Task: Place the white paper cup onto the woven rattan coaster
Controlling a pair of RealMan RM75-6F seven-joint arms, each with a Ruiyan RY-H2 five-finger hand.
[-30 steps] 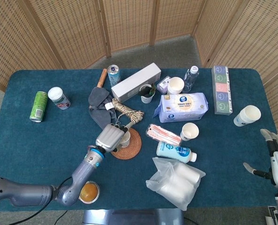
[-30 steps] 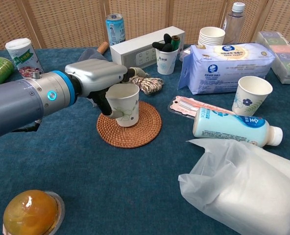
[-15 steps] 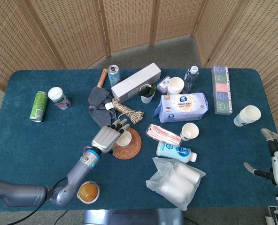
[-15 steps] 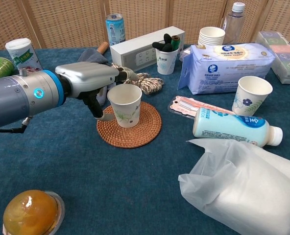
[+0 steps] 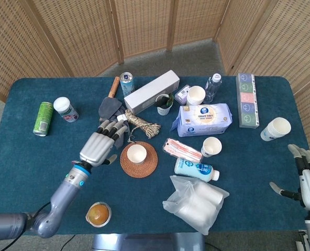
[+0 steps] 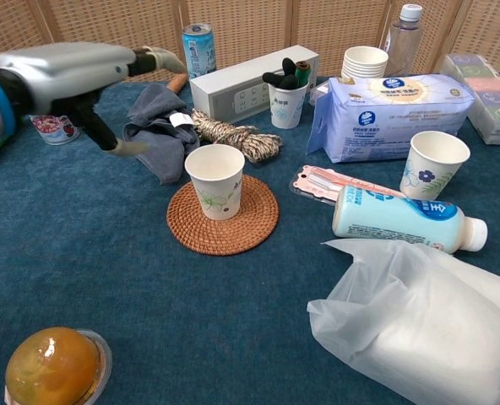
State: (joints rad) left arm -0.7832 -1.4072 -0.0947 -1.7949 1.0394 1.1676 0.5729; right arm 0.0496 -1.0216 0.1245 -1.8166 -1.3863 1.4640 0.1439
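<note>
1. My left hand (image 5: pixel 99 147) is off the cup, fingers spread, holding nothing, just left of the coaster.
2. My right hand (image 5: pixel 308 177) idles at the table's right edge, open and empty.
3. Woven rattan coaster (image 6: pixel 258 226) lies flat on the blue cloth.
4. White paper cup (image 6: pixel 216 180) stands upright on the coaster, a bit left of centre.
5. Risk: my left hand is near; a sideways swing could tip the light cup.
</note>
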